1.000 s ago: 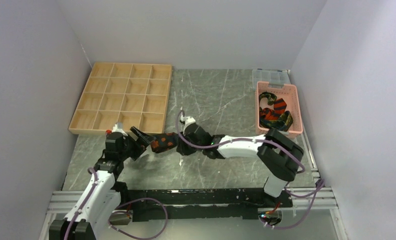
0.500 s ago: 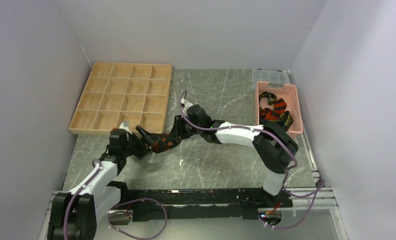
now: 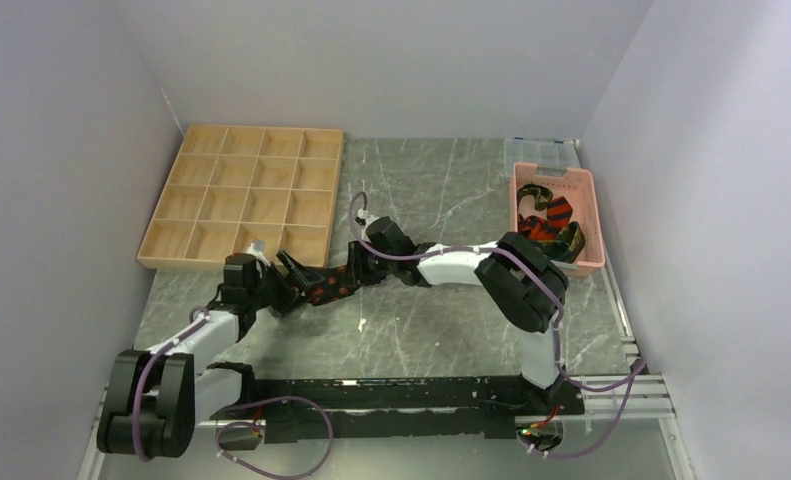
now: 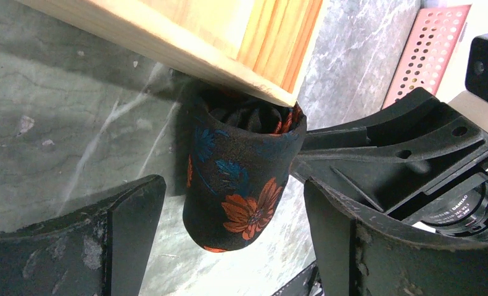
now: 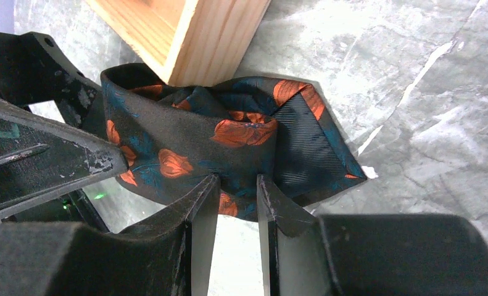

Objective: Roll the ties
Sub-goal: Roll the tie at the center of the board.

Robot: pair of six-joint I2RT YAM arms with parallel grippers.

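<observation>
Black flowered tie (image 4: 241, 154) roll sits between my left claw's (image 4: 229, 188) wide-open fingers — right claw (image 5: 236, 182) barely parted against it, hold unclear.

White print "DAMIAO" on round black motor housing (image 4: 469, 213), left wrist view; smaller characters beside it illegible; nothing else readable
</observation>
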